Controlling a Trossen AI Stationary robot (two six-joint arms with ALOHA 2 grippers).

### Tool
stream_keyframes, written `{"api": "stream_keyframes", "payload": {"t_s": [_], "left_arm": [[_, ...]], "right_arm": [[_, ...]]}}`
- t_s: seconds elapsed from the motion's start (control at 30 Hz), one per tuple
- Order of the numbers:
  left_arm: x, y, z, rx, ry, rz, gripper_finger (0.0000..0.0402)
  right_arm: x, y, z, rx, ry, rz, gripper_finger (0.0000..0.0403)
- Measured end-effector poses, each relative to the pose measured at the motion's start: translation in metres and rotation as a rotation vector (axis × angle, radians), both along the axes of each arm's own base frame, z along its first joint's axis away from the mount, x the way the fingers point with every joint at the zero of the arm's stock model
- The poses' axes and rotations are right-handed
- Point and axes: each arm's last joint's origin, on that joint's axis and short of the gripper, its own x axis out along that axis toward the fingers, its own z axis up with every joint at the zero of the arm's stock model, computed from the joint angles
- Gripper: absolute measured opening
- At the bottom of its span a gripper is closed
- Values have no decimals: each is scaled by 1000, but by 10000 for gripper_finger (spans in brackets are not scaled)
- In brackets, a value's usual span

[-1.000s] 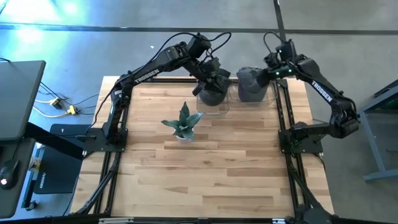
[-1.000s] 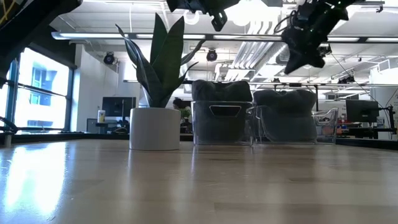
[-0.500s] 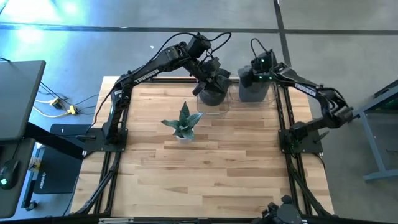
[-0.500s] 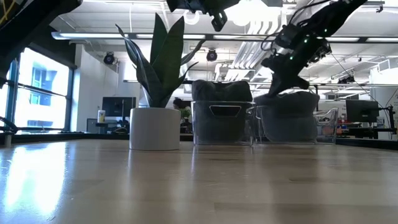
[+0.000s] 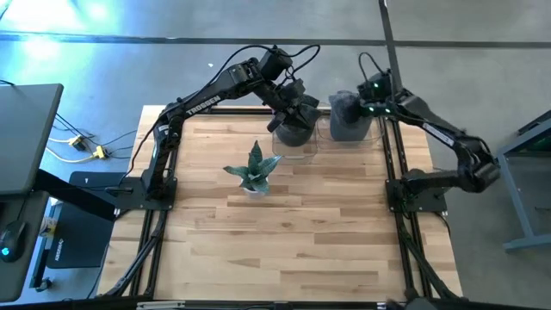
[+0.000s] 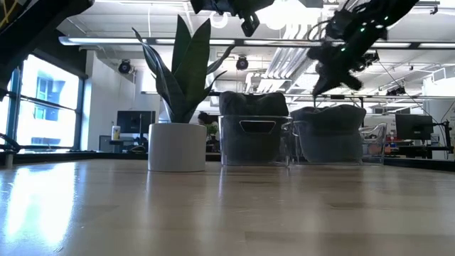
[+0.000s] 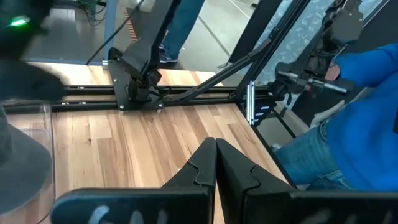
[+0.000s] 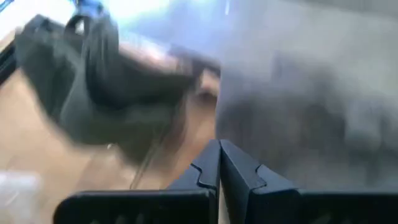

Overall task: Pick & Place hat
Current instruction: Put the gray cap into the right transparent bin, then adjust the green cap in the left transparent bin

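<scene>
Hats sit stuffed in 2 clear bins [image 5: 297, 142] at the table's far edge, 1 dark hat [image 5: 349, 116] under the right gripper [image 5: 366, 93]. Both grippers' fingers are pressed together, empty; left gripper [image 5: 301, 105] hovers nearby. Descending closed would just dent fabric.
</scene>
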Motion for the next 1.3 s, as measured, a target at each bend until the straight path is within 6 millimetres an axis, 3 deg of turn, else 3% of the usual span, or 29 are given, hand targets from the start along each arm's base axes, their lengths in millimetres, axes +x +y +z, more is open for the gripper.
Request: {"api": "stream_keyframes", "payload": {"t_s": [0.17, 0.23, 0.47, 0.63, 0.8, 1.03, 1.3], "left_arm": [[0, 0, 0, 1, 1, 1, 0], [0, -1, 0, 0, 1, 0, 0], [3, -8, 0, 6, -4, -21, 0], [4, -8, 0, 26, 3, 9, 0], [4, -6, -1, 13, 22, 36, 0], [2, -2, -2, -24, 72, 91, 0], [-23, 28, -22, -124, 293, 187, 0]], "right_arm": [[-30, 33, -3, 293, 101, -54, 2], [-37, 38, -7, 316, 201, -126, 1], [-30, 10, -23, 207, 340, -295, 1], [-20, -11, -39, 168, 373, -310, 1], [-14, -10, -34, 81, 375, -241, 1], [-16, 16, -4, 8, 256, -161, 3], [7, 49, 9, 63, 51, 213, 2]]}}
